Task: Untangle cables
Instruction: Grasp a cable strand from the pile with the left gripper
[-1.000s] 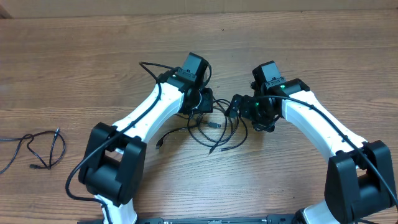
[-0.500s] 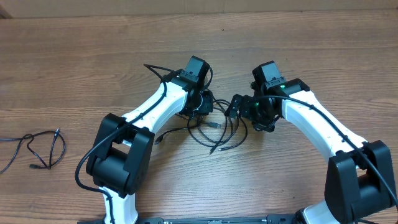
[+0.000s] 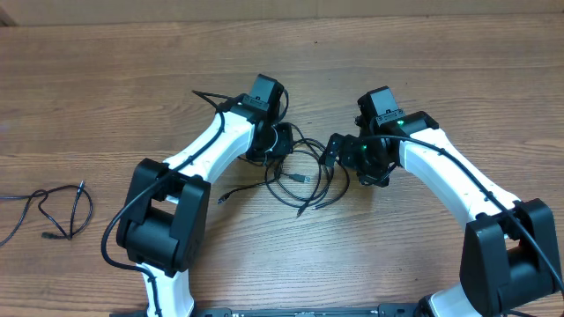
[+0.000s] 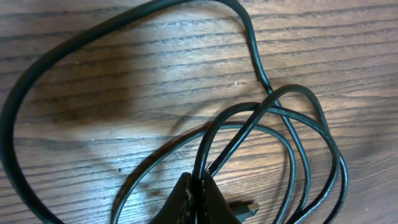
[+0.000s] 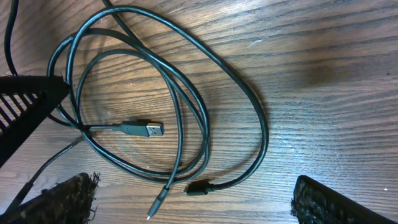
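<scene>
Right, status. Cables (image 3: 304, 180) sit mid-counter (image 3: 106, 106) as one flat nest of loops. The left gripper (image 4: 194, 190) is at its 11 o'clock and the right gripper (image 3: 335, 151) at its 2 o'clock. Left gripper is clenched: in its wrist view the fingers meet with strands running straight into the tips, so I read it as pinching a strand of the nest. Right gripper is fully released, fingers wide over the loops, holding nothing.

Handling, my read: thin, light, limp cord with some coil memory. It will drag its neighbours along, won't push, and could slip through a weak pinch. Nothing looks fragile except the plugs. I'd grab bare cord just behind a plug, or an outer loop at the nest's 3 o'clock, never a crossing where two strands stack.

Counts: two arms, two grippers. One loose cord (image 3: 57, 211) lies alone, well apart, at the counter's 8 o'clock. Right wrist view shows three free ends in the nest: a USB plug (image 5: 146, 129) inside the loops, plus a small plug (image 5: 199, 186) and a bare tip (image 5: 157, 207) at 6 o'clock. That suggests two cords in the nest, three in all, but I can't trace each strand for certain.
</scene>
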### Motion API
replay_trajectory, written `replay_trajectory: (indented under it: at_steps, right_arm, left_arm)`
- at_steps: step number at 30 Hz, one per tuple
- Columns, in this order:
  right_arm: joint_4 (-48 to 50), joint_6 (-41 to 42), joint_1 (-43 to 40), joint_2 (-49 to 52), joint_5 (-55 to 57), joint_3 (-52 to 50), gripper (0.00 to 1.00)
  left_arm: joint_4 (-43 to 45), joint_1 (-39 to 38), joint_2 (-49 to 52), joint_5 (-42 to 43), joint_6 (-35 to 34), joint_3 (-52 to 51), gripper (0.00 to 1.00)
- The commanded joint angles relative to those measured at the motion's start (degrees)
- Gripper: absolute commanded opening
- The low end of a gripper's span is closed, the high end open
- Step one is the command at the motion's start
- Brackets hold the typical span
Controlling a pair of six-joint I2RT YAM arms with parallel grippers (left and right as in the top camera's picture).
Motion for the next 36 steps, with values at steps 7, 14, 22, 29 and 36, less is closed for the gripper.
replay_trajectory:
  at_steps: [7, 14, 22, 29, 36]
  right_arm:
    - [0.3, -0.4, 0.2, 0.1, -0.1, -0.4, 1.00]
    - [0.3, -0.4, 0.2, 0.1, -0.1, -0.4, 1.00]
    - [0.3, -0.3, 0.2, 0.1, -0.2, -0.4, 1.00]
    - [2.9, 0.0, 0.2, 0.1, -0.5, -0.4, 1.00]
    - [7.3, 0.7, 0.2, 0.1, -4.5, -0.4, 1.00]
  left_arm:
    - [0.0, 0.3, -0.3, 2.7, 0.0, 1.0, 0.04]
    - [-0.5, 0.3, -0.3, 2.7, 0.6, 1.0, 0.04]
    - [-0.7, 1.6, -0.3, 9.6, 10.1, 1.0, 0.04]
    - [-1.0, 3.1, -0.9, 10.6, 13.1, 1.2, 0.04]
    - [-1.1, 4.2, -7.2, 10.7, 16.1, 1.7, 0.04]
